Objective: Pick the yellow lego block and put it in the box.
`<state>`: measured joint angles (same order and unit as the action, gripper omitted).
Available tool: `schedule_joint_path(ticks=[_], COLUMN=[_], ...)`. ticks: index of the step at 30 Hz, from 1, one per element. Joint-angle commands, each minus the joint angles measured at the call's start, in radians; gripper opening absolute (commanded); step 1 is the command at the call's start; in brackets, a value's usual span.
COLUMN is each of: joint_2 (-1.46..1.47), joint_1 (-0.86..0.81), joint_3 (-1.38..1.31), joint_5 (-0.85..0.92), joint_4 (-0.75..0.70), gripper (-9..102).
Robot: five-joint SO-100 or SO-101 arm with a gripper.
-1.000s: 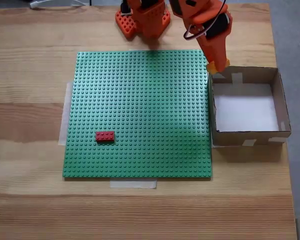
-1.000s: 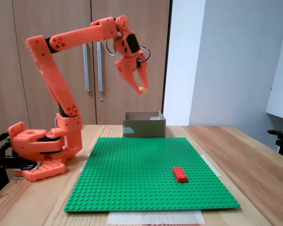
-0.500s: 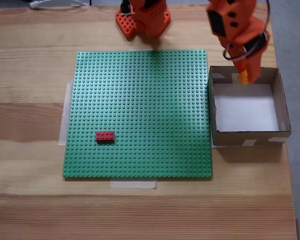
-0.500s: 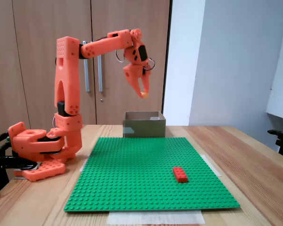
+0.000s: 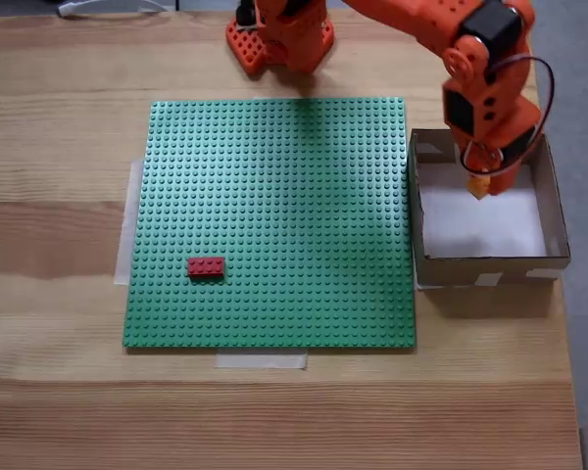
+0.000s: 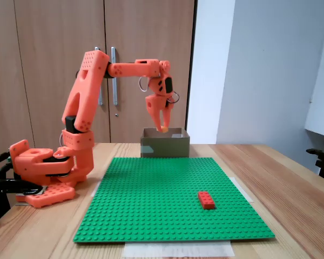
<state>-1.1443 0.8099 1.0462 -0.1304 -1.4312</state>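
Yellow lego block (image 5: pixel 479 184) sits pinched between the closed fingers of the gripper (image 5: pixel 480 186), hanging above the box (image 5: pixel 490 264) toward its 12 o'clock wall, so pickup looks done and only release remains.

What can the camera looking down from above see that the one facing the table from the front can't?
From above: the box's white floor, and that the claw with the yellow lego block is over it. From the front: the block held just above the box's rim, plus wooden cupboard doors. Both: green baseplate, red brick.
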Motion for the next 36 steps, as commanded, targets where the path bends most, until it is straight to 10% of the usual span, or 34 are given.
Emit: schedule_joint_path(ticks=[1, 36], joint_2=[0.012, 0.077], joint_1=[0.0, -0.003], joint_3=[-0.031, 0.227], joint_5=[-0.028, -0.028], joint_4=[0.04, 0.364], gripper=[-1, -1])
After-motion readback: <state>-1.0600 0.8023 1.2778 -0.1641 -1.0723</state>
